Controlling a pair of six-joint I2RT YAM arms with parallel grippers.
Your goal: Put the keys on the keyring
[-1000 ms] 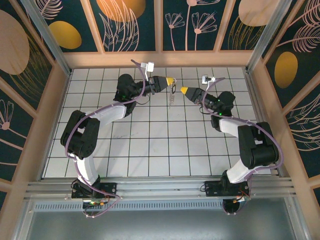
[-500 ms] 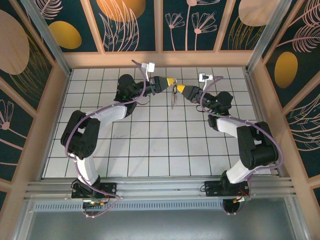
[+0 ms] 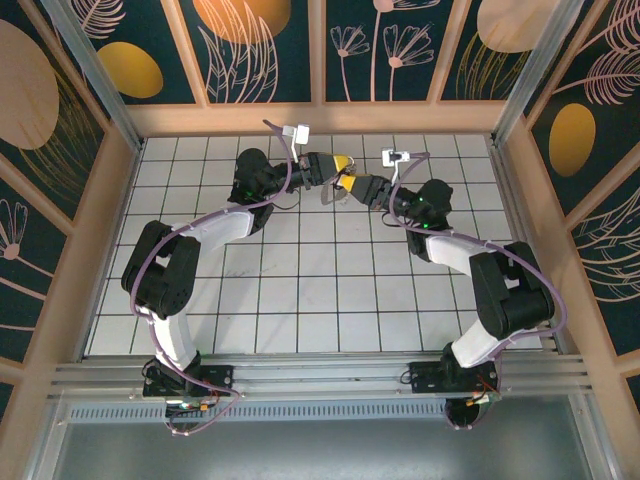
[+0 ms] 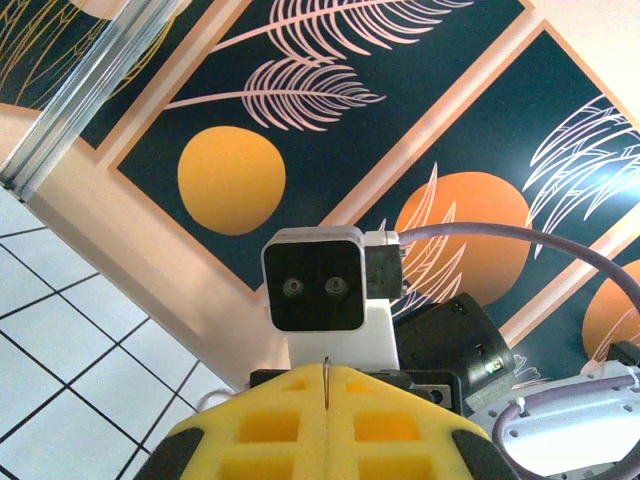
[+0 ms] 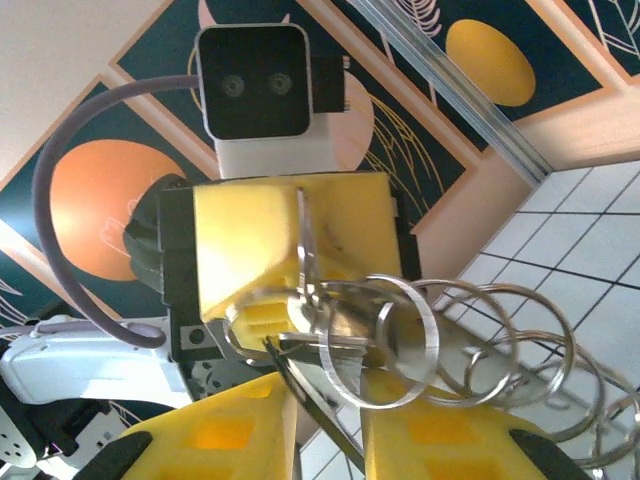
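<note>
Above the far middle of the tiled floor my two grippers meet tip to tip. My left gripper (image 3: 343,163) is shut on the keyring (image 5: 303,262), a thin silvery loop pinched edge-on between its yellow pads (image 4: 270,425). Several round metal rings (image 5: 430,330) hang from the loop towards the right. My right gripper (image 3: 357,182) sits just below and right of it. In the right wrist view a dark slanted key (image 5: 310,395) lies between the right gripper's (image 5: 328,420) yellow fingers, its upper end against the rings. The key's head is hidden.
The right arm's wrist camera block (image 4: 312,285) fills the space just ahead of the left fingers. The wooden back wall (image 3: 320,118) is about one tile behind the grippers. White tiled floor (image 3: 300,290) stretches between the arms' bases.
My right gripper has moved left and slightly up until its tip meets the left gripper. The left arm has stayed still, holding the keyring.
</note>
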